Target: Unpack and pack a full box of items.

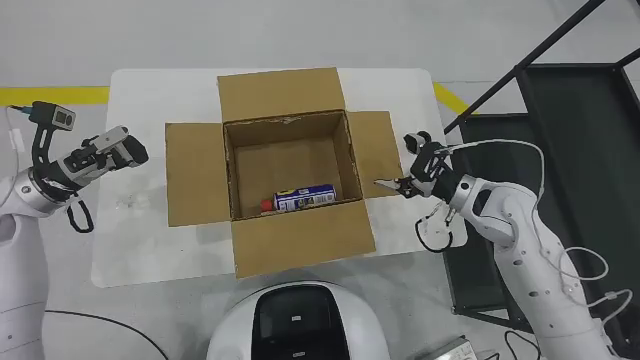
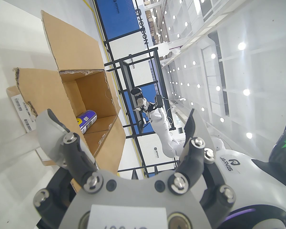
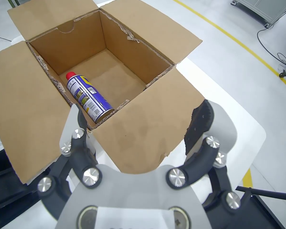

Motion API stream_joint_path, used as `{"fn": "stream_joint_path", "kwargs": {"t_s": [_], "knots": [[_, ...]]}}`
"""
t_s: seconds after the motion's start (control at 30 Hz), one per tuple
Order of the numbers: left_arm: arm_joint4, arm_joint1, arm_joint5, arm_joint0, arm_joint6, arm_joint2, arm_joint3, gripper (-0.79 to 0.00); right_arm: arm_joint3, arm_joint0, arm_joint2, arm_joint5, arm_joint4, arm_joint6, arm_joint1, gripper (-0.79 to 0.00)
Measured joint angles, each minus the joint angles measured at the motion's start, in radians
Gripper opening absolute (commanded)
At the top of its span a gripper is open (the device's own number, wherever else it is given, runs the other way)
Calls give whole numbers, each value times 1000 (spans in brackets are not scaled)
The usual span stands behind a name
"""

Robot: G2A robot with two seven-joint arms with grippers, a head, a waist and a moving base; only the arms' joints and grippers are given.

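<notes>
An open cardboard box (image 1: 290, 130) (image 3: 133, 72) (image 2: 69, 91) stands in the middle of the white table (image 1: 150, 240) with all flaps folded out. A blue spray can with a red cap (image 1: 303, 199) (image 3: 88, 94) (image 2: 86, 120) lies on its side on the box floor, against the near wall. My left gripper (image 1: 128, 149) (image 2: 119, 122) hovers open left of the box, above the table's left side, holding nothing. My right gripper (image 1: 400, 186) (image 3: 143, 117) is open and empty over the outer edge of the box's right flap.
A dark metal rack (image 1: 560, 150) stands close to the table's right side, beside my right arm. Shipping labels (image 2: 23, 113) sit on the box's outer wall. Bare table surface lies left of the box and in front of it.
</notes>
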Motion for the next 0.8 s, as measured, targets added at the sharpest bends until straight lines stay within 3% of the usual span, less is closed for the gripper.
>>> {"fn": "stream_joint_path", "kwargs": {"t_s": [0.17,0.3,0.8], "knots": [[0,0,0,0,0,0,0,0,123,4,64,85,36,52,4,0],[0,0,0,0,0,0,0,0,218,16,66,93,39,83,6,0],[0,0,0,0,0,0,0,0,472,145,-95,186,-51,119,-17,0]]}}
